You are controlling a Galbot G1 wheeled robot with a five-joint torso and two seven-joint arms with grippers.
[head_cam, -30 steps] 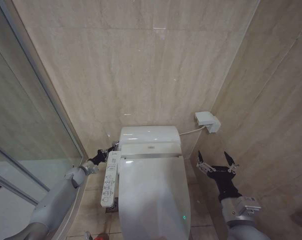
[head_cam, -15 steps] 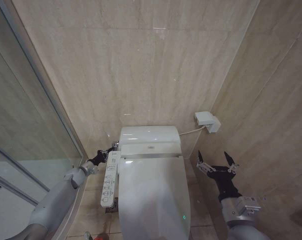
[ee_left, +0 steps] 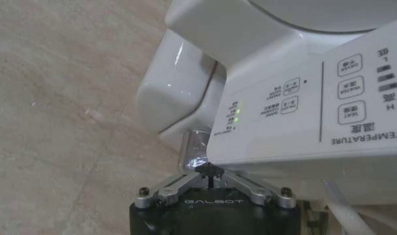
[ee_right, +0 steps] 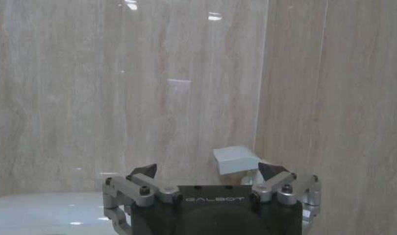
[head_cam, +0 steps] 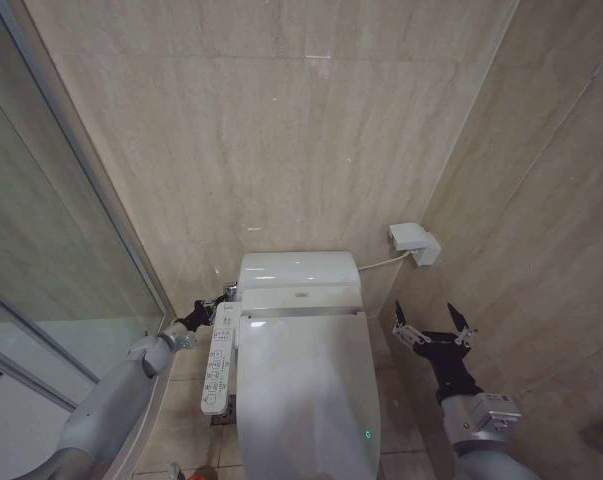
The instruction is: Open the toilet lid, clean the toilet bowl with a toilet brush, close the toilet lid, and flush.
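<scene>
Both our grippers sit beside the closed toilet, left one pinched at a chrome lever, right one spread in open air.

We see the beige tiled wall point(head_cam: 281, 130) behind everything, and a glass shower partition point(head_cam: 41, 260) on our left. The toilet bowl point(head_cam: 306, 400) stands below, with the toilet lid point(head_cam: 306, 385) lying flat and shut over it and the tank point(head_cam: 299, 272) behind. Its white button panel point(head_cam: 219, 357) runs along the bowl's left side. Our left gripper point(head_cam: 213, 303) is at the rear end of that panel, fingers drawn together around a small chrome lever point(ee_left: 194, 152) under the panel's corner. Our right gripper point(head_cam: 433, 331) hovers to the right of the bowl, fingers wide apart and holding nothing, pointing toward a small white wall box point(head_cam: 414, 243).
</scene>
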